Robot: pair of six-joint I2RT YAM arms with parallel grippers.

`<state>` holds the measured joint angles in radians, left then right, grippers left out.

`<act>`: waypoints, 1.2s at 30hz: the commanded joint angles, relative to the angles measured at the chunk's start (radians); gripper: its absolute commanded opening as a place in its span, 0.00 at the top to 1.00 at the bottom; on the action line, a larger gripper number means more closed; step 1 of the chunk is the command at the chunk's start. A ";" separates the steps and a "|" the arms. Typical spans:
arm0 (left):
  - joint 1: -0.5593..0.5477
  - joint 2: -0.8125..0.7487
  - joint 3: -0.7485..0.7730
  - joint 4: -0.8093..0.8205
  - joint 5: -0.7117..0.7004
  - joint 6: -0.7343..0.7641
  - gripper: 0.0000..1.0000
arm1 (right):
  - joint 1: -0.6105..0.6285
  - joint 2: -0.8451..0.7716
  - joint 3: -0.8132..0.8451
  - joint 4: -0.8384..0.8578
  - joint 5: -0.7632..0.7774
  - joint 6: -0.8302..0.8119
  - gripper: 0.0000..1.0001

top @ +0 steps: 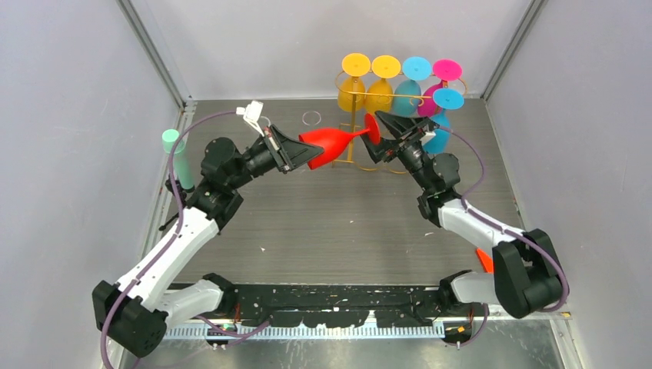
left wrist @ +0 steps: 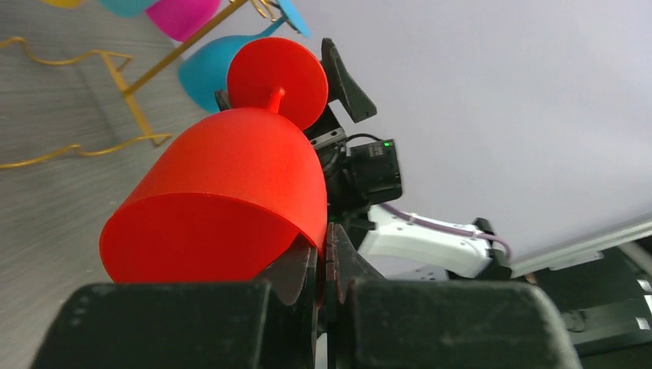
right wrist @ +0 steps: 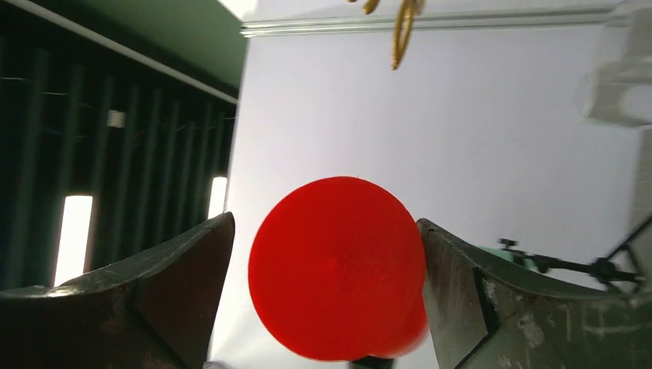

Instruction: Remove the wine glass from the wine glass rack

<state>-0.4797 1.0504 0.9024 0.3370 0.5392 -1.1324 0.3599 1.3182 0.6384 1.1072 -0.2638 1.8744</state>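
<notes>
A red wine glass [top: 327, 144] lies on its side in the air, off the gold wire wine glass rack [top: 354, 104], just in front of it. My left gripper [top: 307, 157] is shut on the rim of its bowl [left wrist: 231, 177], one finger inside and one outside. My right gripper [top: 379, 127] is open, its fingers on either side of the glass's round foot [right wrist: 338, 269], with a gap on the left side. The rack's wavy base [left wrist: 115, 146] shows in the left wrist view.
Two yellow glasses [top: 367, 81], two cyan glasses [top: 414, 81] and a magenta one [top: 444, 75] hang upside down on the rack. A mint-green tube [top: 178, 157] stands at the left edge. A clear ring [top: 311, 118] lies on the table. Grey walls enclose three sides.
</notes>
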 commanded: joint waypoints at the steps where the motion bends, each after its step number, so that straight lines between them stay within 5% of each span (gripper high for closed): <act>1: 0.000 -0.048 0.141 -0.386 -0.090 0.290 1.00 | -0.001 -0.124 0.012 -0.244 0.057 -0.236 0.09; 6: 0.000 -0.035 0.253 -0.772 -0.280 0.534 1.00 | 0.000 -0.296 0.103 -0.871 0.211 -0.502 0.08; 12: 0.000 0.068 0.362 -1.075 -0.477 0.698 1.00 | 0.001 -0.392 0.166 -1.133 0.395 -0.675 0.08; 21: 0.000 0.336 0.488 -1.338 -0.728 0.831 1.00 | 0.000 -0.422 0.208 -1.234 0.455 -0.793 0.11; 36: 0.065 0.657 0.700 -1.411 -0.712 0.916 1.00 | -0.002 -0.458 0.211 -1.262 0.467 -0.824 0.11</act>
<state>-0.4553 1.6772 1.5333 -1.0348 -0.1829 -0.2531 0.3614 0.8917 0.7994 -0.1635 0.1604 1.0840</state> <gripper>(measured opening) 0.026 0.890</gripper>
